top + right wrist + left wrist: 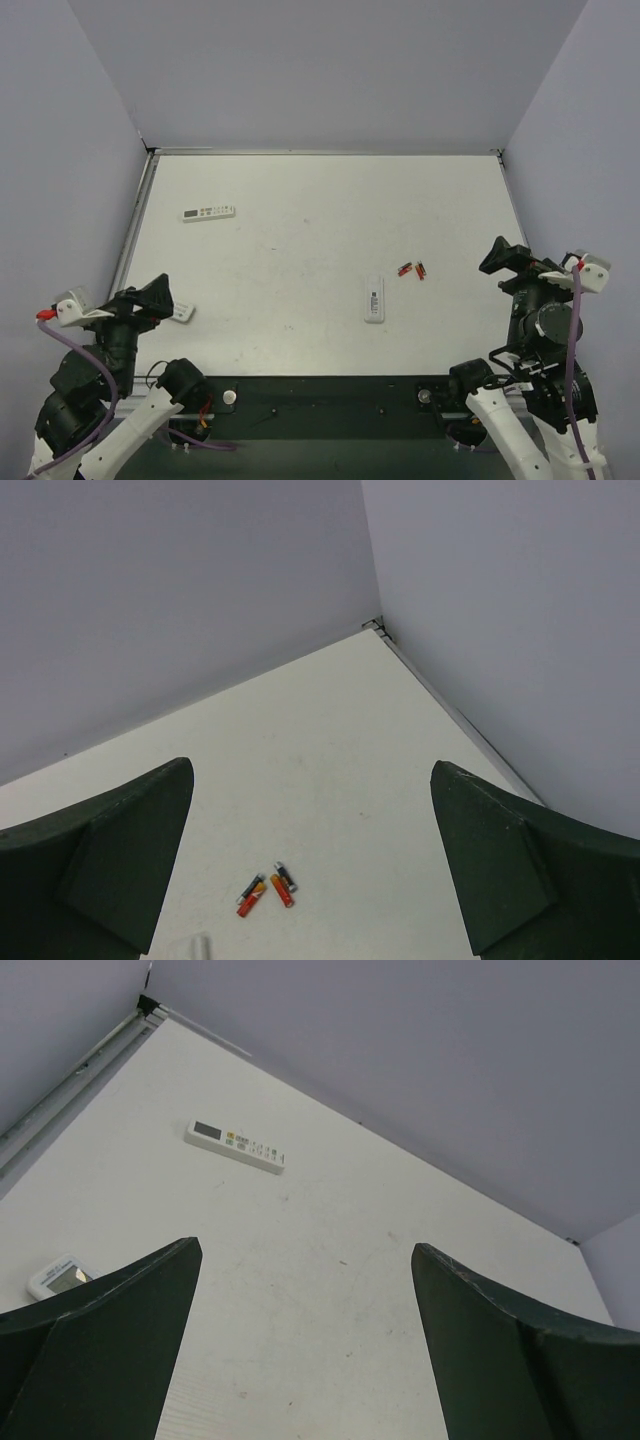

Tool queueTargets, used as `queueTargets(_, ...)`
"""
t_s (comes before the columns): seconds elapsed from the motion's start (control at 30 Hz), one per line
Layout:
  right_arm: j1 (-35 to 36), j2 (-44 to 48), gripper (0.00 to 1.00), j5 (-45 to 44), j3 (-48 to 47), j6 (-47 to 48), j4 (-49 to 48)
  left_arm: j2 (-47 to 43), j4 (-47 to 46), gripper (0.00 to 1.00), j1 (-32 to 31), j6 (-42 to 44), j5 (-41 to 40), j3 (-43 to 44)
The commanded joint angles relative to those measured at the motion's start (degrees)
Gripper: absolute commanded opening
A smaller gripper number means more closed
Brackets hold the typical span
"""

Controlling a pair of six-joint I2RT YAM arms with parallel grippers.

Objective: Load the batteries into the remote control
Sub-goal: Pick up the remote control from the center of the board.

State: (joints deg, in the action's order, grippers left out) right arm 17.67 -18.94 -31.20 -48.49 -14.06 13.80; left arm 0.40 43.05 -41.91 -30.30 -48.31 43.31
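**A:** What lies around the remote control [374, 298]?

**B:** It lies flat on the tabletop [300, 190], about four o'clock from the middle in the overhead view. The batteries [412, 269] lie near it at its one o'clock, not touching it. A longer white remote [208, 212] lies well apart at ten o'clock. A small white device [183, 313] lies at eight o'clock, just beside the left gripper [155, 295].

**A:** Anything in the way?

**B:** Nothing lies between the right gripper [497, 255] and the batteries. Both grippers are spread wide and hold nothing. Walls [330, 70] close three sides, and a rail [133, 230] runs along the nine o'clock edge.

**A:** Anything hard to read?

**B:** The right wrist view shows four batteries in two pairs. A white scrap [200, 946] is cut off at that view's bottom edge, possibly the remote control's end.
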Motion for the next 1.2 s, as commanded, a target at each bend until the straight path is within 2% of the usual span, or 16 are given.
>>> queueTargets(0.0,0.0,4.8,1.0,0.0,4.8,8.7,-6.1,-4.5,-0.1,0.98,0.3,2.1,-2.0,5.5)
queueTargets(0.23,0.2,11.2,1.0,4.0,11.3,10.5,-9.9,-4.3,-0.1,0.97,0.2,4.0,-3.6,7.9)
queueTargets(0.33,0.9,13.3,1.0,5.1,13.2,11.6,-10.8,-3.0,-1.4,0.97,0.2,3.5,-4.2,6.3)
queueTargets(0.73,6.9,22.7,1.0,4.5,21.7,13.5,-15.9,13.6,-8.5,0.97,0.2,-1.0,-2.7,-0.9)
queueTargets(0.83,7.4,24.2,1.0,4.8,22.4,13.2,-16.0,19.3,-10.7,0.97,0.1,-1.3,-0.9,-1.7)
queueTargets(1.0,9.0,25.1,1.0,4.9,23.2,13.2,-16.1,34.4,-14.1,0.97,0.6,-1.4,3.9,-1.2)
queueTargets(1.13,9.7,25.5,1.0,5.8,23.4,13.1,-15.8,43.7,-16.9,0.97,4.9,-2.0,12.6,-1.1)
queueTargets(1.17,9.8,25.6,1.0,5.8,23.4,13.0,-15.8,46.1,-17.7,0.97,9.2,-2.3,14.9,-1.6)
